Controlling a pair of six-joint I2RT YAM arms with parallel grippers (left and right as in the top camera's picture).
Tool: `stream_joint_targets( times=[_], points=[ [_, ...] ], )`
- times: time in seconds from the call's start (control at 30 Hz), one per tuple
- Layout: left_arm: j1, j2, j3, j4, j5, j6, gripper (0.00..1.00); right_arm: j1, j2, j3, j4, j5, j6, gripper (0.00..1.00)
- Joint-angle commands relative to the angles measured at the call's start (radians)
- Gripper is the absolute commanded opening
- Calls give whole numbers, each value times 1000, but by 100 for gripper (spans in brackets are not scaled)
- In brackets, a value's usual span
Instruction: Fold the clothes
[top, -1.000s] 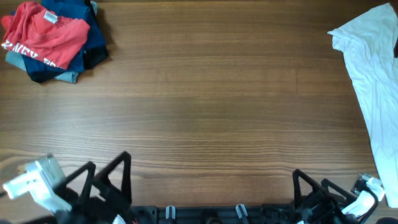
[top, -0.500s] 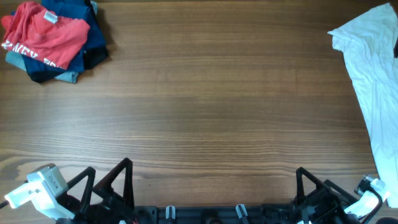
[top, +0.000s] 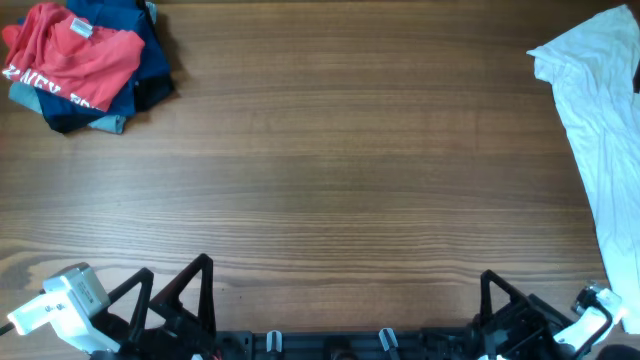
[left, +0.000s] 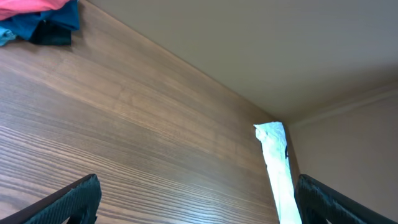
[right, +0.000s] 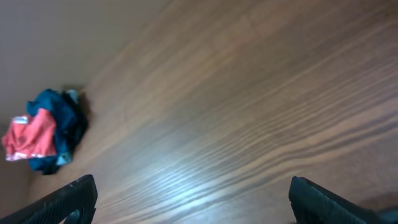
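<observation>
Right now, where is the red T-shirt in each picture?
Overhead: the red T-shirt lies in the top left corner.
Left wrist: only a strip of the red T-shirt shows at the top left edge.
Right wrist: the red T-shirt looks small, near the left edge, a bit below the middle.
Shared landmark: the dark blue clothes bunched under it, seen in all three views.

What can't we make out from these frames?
- Overhead: lettering on the red T-shirt is unreadable, crumpled and partly folded under.
- Overhead: dark blue garments lie mostly under the shirt; count unclear.
- Overhead: white garment runs off the right edge.
- Right wrist: the shirt is small and blurred.
</observation>
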Motion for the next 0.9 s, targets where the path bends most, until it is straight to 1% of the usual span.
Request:
stream_joint_targets(
  times=[0.0,0.13,0.17,0.2,0.3,0.37,0.4,0.43,0.47,0.57,0.73,0.8,0.87],
  points=[
    [-5,-3,1,-1,-6,20,100,46,-16,-55,5,42,25,99],
    [-5,-3,1,-1,-6,20,100,85,-49,-159,169,142,80,99],
    [-5,-3,1,-1,-7,20,100,91,-65,-206,241,163,81,99],
    [-5,-3,0,-1,-6,20,100,97,-87,-271,350,163,61,100],
    [-5,-3,1,-1,-7,20,100,101,-140,-422,600,162,-13,100],
    [-5,-3,0,-1,-7,20,100,101,-177,-533,748,162,-97,99],
    [-5,-3,0,-1,-6,20,100,101,-193,-588,795,162,-136,99],
    [-5,-3,0,-1,-7,20,100,101,-202,-620,820,163,-146,99],
    [-5,-3,1,-1,-7,20,100,101,-220,-686,874,163,-175,99],
    [-5,-3,1,-1,-7,20,100,101,-233,-800,1003,153,-233,100],
    [-5,-3,1,-1,-7,20,100,105,-233,-934,1228,68,-395,100],
    [-5,-3,1,-1,-7,20,100,111,-233,-987,1315,67,-431,100],
    [-5,-3,0,-1,-6,20,100,120,-233,-1022,1336,99,-443,100]
  ],
)
